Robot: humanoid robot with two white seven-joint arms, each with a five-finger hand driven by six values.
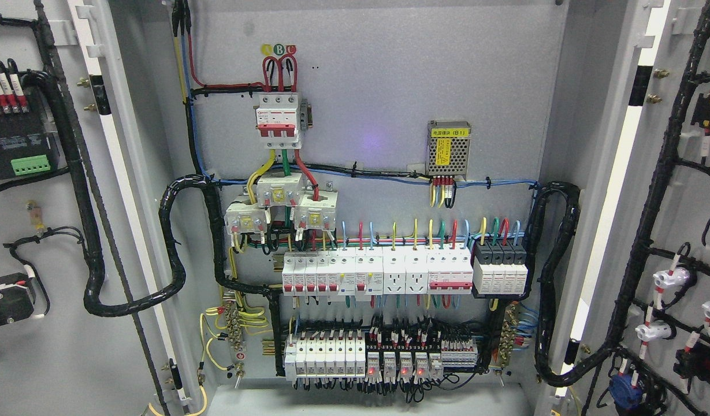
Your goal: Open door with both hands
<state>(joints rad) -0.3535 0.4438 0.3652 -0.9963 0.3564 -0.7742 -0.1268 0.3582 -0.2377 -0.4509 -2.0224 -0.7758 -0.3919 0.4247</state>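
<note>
An electrical cabinet stands with both doors swung wide open. The left door (54,346) shows its grey inner face at the picture's left, with black cable bundles and a green terminal block. The right door (687,190) shows its inner face at the right, with black wiring and white lamp holders. The grey back panel (389,86) carries a red-and-white main breaker (279,118), rows of white breakers (378,274) and relays with red lights (401,367). Neither of my hands nor arms shows in the head view.
A perforated metal power supply (448,148) with a yellow label sits at the upper right of the panel. Thick black cable looms (175,242) loop from the panel to each door (554,277). The cabinet's floor (360,401) lies along the bottom edge.
</note>
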